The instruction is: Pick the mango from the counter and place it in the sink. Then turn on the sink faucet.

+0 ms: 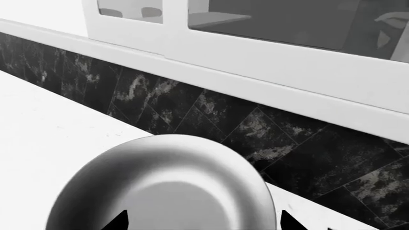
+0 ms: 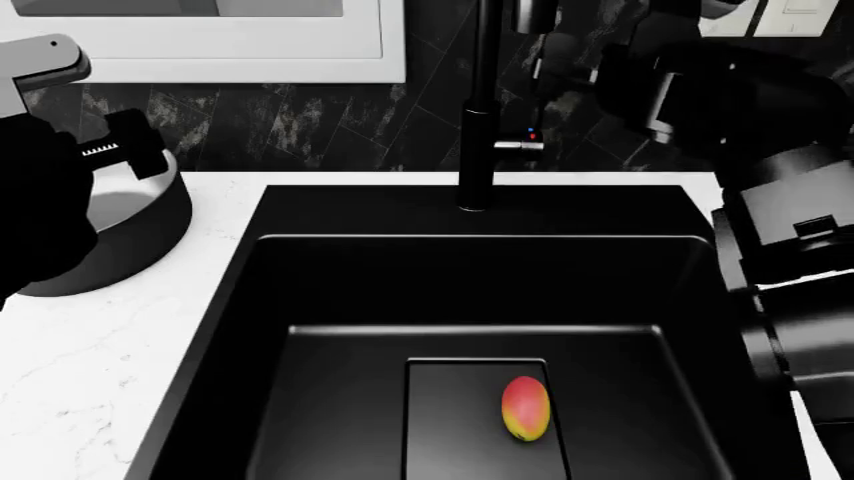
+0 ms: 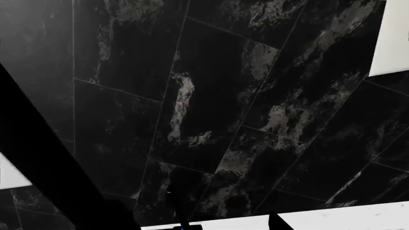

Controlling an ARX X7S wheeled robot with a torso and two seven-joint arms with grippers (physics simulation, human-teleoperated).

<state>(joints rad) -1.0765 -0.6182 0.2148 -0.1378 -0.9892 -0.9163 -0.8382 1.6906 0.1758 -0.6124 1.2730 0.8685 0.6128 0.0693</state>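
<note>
mango in the sink, both arms up by the back wall

the mango lies at about 6 o'clock in the head view, on the rectangular drain plate in the floor of the black sink, toward the plate's right side, its red end pointing away and its yellow-green end nearer. nothing touches it.

the white counter frames the sink, its widest bare stretch at 8 o'clock. at 9 o'clock a round grey pot stands on that counter, just beside the sink's left rim. the left gripper hangs over the pot's near-left edge; in the left wrist view the pot fills the lower part of the picture with two dark fingertips showing spread wide, so the jaws stand apart with nothing between them.

at 12 o'clock the slim black faucet rises from the sink's back deck, its small side lever pointing right. the right arm reaches from 3 o'clock up toward 1 o'clock, near the faucet. its gripper is hard to pick out against the dark tile wall in either view, and i cannot tell how its jaws stand.
</note>
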